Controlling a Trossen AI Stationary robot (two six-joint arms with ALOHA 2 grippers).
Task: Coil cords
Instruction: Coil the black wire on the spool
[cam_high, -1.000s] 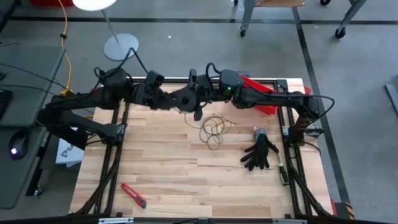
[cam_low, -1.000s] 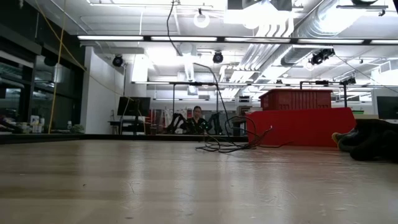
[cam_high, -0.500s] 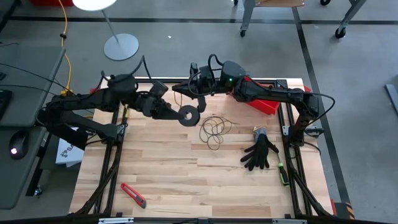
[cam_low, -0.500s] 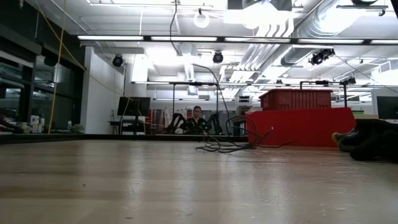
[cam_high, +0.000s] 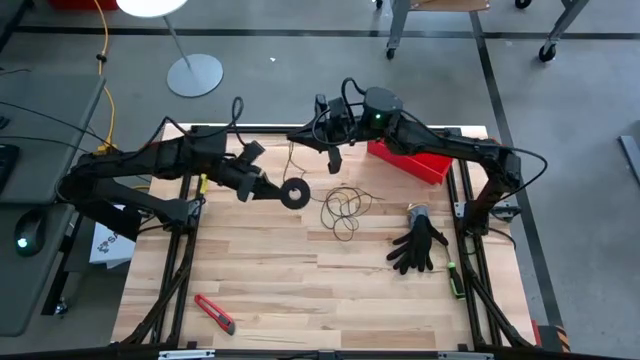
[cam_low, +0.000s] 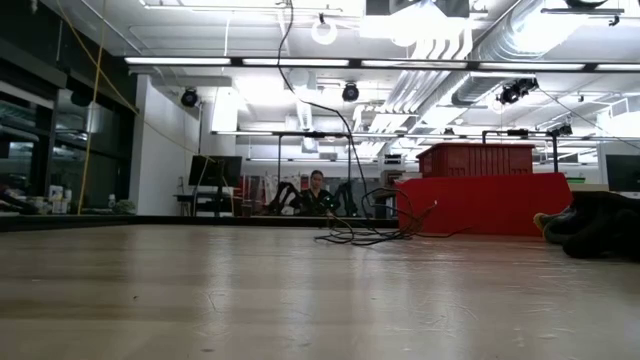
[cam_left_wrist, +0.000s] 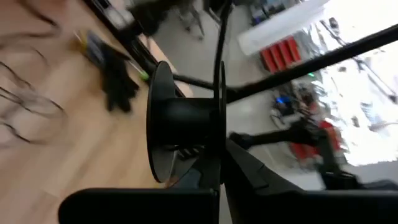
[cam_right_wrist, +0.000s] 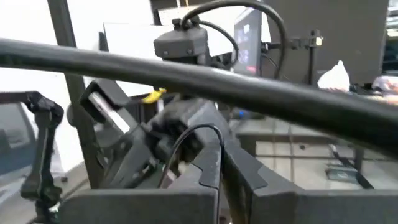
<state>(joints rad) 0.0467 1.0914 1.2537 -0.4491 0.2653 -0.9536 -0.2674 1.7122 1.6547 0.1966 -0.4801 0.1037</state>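
The small round black spool (cam_high: 293, 193) sits in my left gripper (cam_high: 272, 190) over the far middle of the table, and it fills the left wrist view (cam_left_wrist: 183, 124). The thin dark cord lies in loose loops (cam_high: 345, 210) on the wood to the spool's right. In the low view the loops (cam_low: 365, 236) rest on the table and one strand (cam_low: 283, 40) rises out of the picture. My right gripper (cam_high: 333, 158) hangs above the loops' far side, shut on the cord (cam_right_wrist: 193, 134). My left gripper pinches one flange of the spool at its rim (cam_left_wrist: 217, 146) between its two fingers. The fingers come level from the table's left. The spool is lifted clear of the table, its axis about level. My right gripper pinches the thin cord (cam_right_wrist: 216, 144) between its shut fingers, which point about level. The cord arcs out of the fingertips and hangs slack toward the loops on the table.
A red bin (cam_high: 410, 160) stands at the far right behind my right arm. A black glove (cam_high: 418, 245) lies right of the loops, with a green tool (cam_high: 455, 278) near the right edge. A red utility knife (cam_high: 214, 313) lies near the front left.
My left gripper has come down, carrying the spool with it. My right gripper has gone toward the far edge with the cord. The loops on the table have stayed in place.
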